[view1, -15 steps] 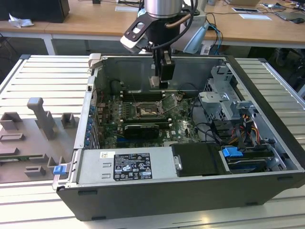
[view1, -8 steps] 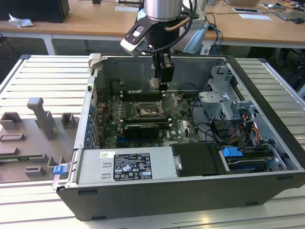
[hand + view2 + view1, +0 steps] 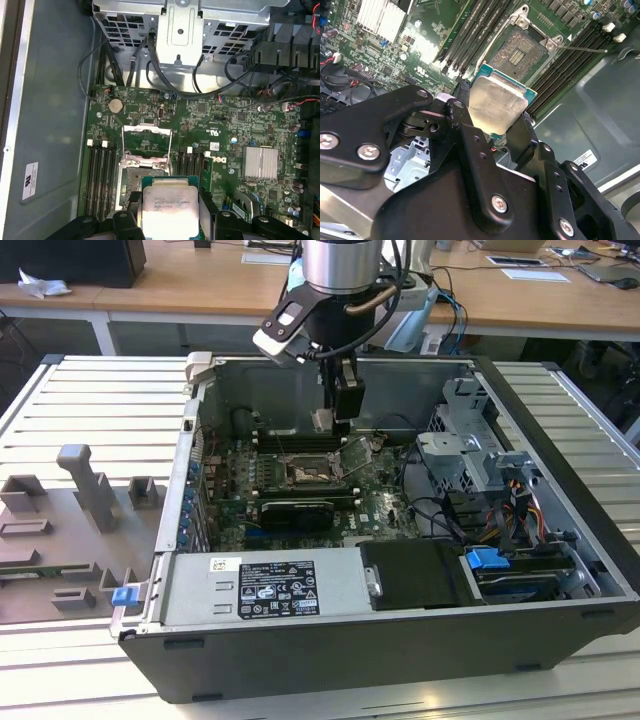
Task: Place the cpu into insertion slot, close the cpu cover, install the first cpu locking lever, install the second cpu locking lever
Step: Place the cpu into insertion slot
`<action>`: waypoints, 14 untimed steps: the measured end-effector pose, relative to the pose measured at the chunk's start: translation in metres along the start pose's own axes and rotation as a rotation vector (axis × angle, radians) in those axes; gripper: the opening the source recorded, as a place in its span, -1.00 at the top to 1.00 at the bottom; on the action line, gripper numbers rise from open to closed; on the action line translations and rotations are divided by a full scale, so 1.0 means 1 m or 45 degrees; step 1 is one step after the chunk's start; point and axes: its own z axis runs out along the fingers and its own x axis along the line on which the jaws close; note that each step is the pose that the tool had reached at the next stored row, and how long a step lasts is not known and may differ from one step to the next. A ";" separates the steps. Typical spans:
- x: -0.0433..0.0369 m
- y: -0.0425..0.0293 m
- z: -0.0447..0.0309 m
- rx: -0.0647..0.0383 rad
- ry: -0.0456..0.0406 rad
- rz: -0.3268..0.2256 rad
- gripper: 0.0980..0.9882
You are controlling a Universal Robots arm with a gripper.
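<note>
My gripper (image 3: 495, 114) is shut on the cpu (image 3: 496, 100), a small square chip with a silvery face and green edge, held by two opposite sides. In the exterior view the gripper (image 3: 335, 421) hangs inside the open computer case, a little above the insertion slot (image 3: 303, 472). The dark slot (image 3: 522, 49) lies bare on the green board, just beyond the chip. In the first wrist view the cpu (image 3: 167, 202) overlaps part of the slot (image 3: 129, 182). The cpu cover (image 3: 148, 145), a silvery frame, stands swung up off the slot. A thin wire lever (image 3: 585, 49) sticks out beside it.
Long black memory slots (image 3: 100, 180) flank the slot on both sides. A finned heatsink (image 3: 260, 163) and a black card (image 3: 292, 512) sit nearby. A metal drive cage (image 3: 462, 455) with cables, the power supply (image 3: 265, 587) and the case walls (image 3: 190, 470) enclose the board.
</note>
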 end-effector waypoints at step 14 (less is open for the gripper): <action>-0.0001 -0.0007 0.0073 0.002 -0.001 0.000 0.01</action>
